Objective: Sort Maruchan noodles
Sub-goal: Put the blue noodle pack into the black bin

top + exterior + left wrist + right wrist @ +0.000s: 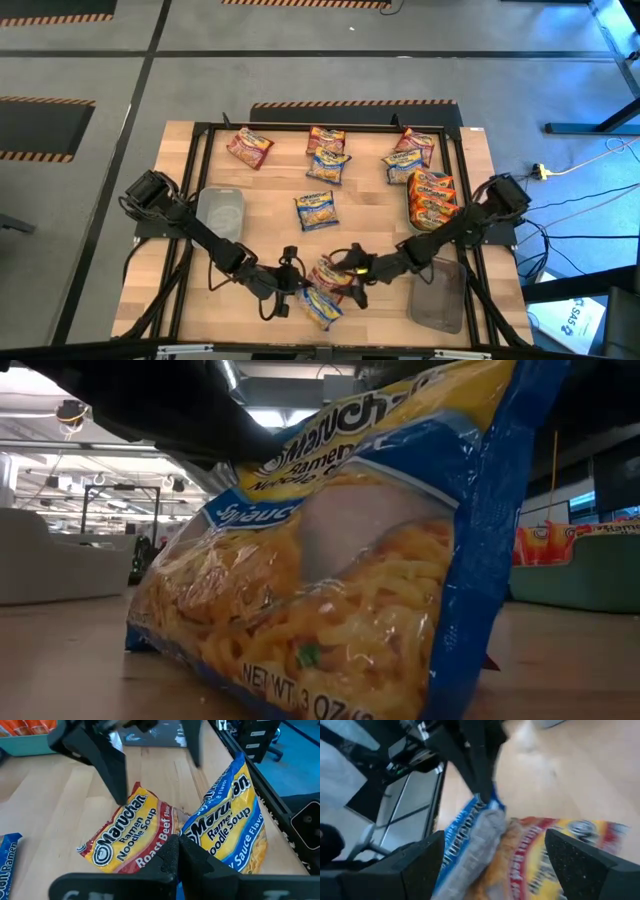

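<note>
Meeting at the table's near edge, centre: left gripper (288,283) clenching the top corner of a blue-and-yellow packet (321,307) and keeping it tilted up on its lower edge, right gripper (352,268) hanging released with fingers (580,860) spread wide over the maroon-and-yellow packet (331,273) lying flat and touching the blue one. Filling the low view almost entirely, that blue-and-yellow packet (350,560); sitting scattered across the far half of the table, the remaining noodle packets (320,208), with orange-red packets (432,197) stacking in the teal tray (412,205) at the right.
</note>
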You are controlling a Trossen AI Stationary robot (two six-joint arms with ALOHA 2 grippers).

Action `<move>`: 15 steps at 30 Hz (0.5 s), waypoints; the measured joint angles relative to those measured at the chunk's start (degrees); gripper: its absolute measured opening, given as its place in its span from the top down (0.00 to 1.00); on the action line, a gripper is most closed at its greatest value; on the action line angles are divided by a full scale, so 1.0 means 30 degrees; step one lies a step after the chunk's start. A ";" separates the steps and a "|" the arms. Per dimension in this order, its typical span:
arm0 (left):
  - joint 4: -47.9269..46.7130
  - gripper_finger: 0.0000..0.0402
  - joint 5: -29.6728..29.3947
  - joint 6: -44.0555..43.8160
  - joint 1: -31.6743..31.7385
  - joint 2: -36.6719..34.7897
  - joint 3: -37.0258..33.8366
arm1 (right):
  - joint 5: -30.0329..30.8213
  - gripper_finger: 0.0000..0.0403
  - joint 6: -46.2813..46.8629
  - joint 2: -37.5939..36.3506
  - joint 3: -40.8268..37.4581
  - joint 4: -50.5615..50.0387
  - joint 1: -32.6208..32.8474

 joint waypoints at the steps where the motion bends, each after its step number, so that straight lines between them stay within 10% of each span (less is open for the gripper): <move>1: 0.0000 1.00 -0.0009 0.0000 0.0000 0.0000 0.0000 | -0.0287 0.19 0.0009 0.0228 0.0604 -0.0661 -0.0034; 15: 0.0015 1.00 0.0013 0.0129 -0.0015 -0.0007 -0.0015 | -0.1958 0.19 0.1434 0.3083 0.9494 -1.4145 -0.0328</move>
